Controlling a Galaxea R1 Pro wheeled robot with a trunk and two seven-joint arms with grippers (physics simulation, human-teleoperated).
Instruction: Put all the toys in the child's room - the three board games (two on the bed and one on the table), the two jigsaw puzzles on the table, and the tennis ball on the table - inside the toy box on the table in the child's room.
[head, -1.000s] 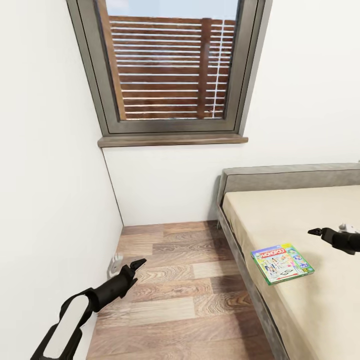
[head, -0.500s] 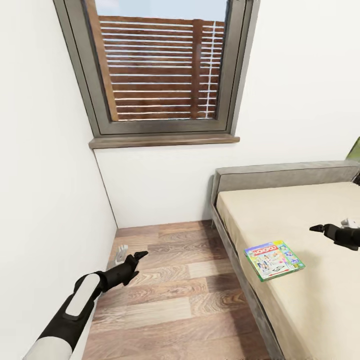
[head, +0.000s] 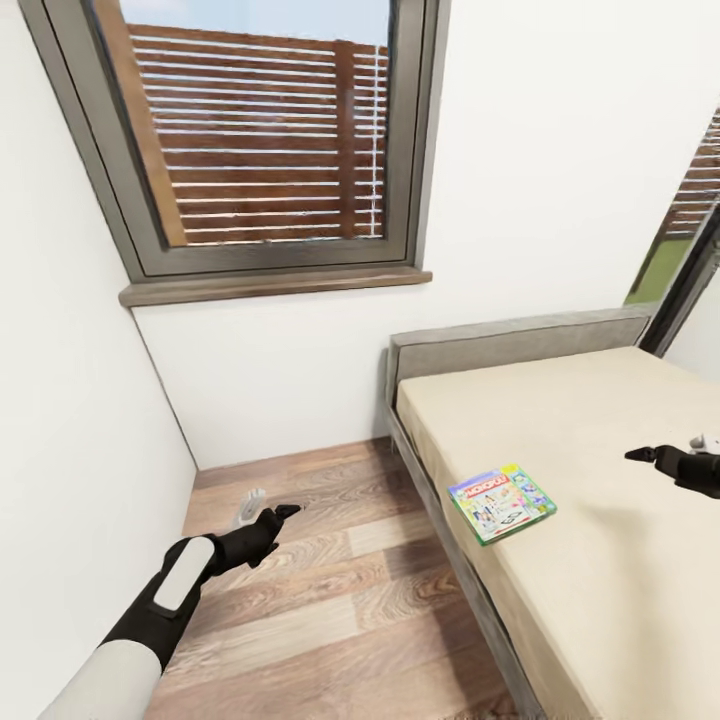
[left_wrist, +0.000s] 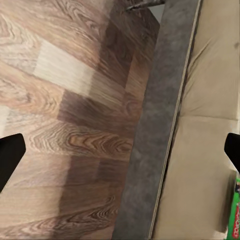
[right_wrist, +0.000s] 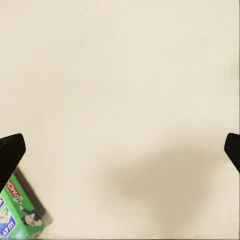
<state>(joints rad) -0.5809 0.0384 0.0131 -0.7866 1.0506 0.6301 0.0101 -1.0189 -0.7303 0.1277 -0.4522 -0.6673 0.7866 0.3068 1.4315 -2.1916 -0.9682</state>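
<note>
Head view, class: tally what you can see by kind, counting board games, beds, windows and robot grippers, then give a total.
Board games: 1, the Monopoly box
Beds: 1, the bed
Windows: 2, the window and another partly in view at the right edge
Grippers: 2, left gripper and right gripper
Total: 6

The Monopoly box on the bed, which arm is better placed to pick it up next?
Probably the right. The right gripper hovers open over the bed, near the Monopoly box. The left gripper hangs open over the floor beside the bed.
</note>
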